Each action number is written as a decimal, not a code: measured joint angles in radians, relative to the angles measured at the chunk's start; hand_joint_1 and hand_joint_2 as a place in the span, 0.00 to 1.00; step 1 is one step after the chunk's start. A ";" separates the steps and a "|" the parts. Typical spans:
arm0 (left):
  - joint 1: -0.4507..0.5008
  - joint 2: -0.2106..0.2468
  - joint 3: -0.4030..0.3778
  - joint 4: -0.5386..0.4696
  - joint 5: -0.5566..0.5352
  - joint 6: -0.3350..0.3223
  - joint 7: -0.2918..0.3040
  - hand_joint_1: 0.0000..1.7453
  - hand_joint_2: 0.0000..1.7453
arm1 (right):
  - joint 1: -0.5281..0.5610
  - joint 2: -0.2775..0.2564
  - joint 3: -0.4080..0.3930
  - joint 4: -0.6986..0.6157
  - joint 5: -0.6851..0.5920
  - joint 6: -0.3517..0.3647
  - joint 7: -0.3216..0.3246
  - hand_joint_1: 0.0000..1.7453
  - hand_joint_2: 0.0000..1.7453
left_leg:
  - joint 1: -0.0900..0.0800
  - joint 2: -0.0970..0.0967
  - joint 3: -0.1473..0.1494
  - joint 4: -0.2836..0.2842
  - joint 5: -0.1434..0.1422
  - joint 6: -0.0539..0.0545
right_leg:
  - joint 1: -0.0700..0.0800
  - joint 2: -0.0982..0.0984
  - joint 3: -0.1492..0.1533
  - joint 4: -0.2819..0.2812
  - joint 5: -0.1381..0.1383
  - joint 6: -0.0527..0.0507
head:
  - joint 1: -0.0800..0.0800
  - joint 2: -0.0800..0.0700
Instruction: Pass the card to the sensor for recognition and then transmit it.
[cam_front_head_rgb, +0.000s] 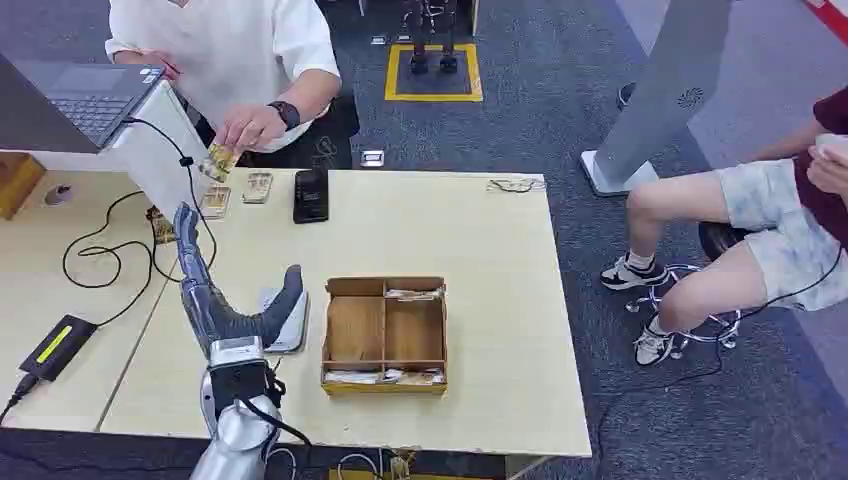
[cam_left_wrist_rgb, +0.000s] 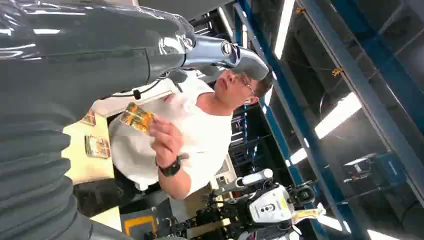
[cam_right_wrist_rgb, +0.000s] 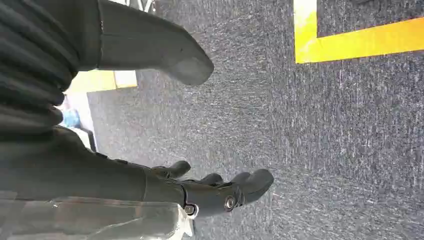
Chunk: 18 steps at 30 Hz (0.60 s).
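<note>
- Now handover step: left hand raised, fingers apart, empty; person's hand holds card at far left of surface.
- Next: retract arm. Right hand fingers apart, idle.

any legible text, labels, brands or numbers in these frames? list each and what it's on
None can be read.
Card in the person's hand: printed pattern, blurred.
Cards on the table, e.g.: print too small.
Laptop keys: too small.
Black phone: screen dark.
Robot in the background: round mark, unreadable.
Yellow floor frame: a marking, no lettering.
</note>
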 joint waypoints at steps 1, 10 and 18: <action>0.000 0.000 0.000 0.000 -0.003 0.000 0.005 0.00 1.00 | 0.000 0.001 -0.001 -0.002 0.000 0.000 0.000 0.00 1.00 | 0.000 0.000 0.000 0.000 0.000 0.000 | 0.000 0.000 0.000 0.000 0.000 0.000 | 0.000 0.000; 0.000 -0.006 0.000 0.000 -0.003 0.000 0.011 0.00 1.00 | 0.000 0.005 -0.011 -0.008 0.000 0.000 0.000 0.00 1.00 | 0.000 0.000 0.000 0.000 0.000 0.000 | 0.000 0.000 0.000 0.000 0.000 0.000 | 0.000 0.000; 0.005 -0.006 0.000 0.000 -0.001 0.000 0.015 0.00 1.00 | -0.002 0.007 -0.023 -0.013 -0.002 0.016 -0.009 0.00 0.00 | 0.000 0.000 0.000 0.000 0.000 0.000 | 0.000 0.000 0.000 0.000 0.000 0.000 | 0.000 0.000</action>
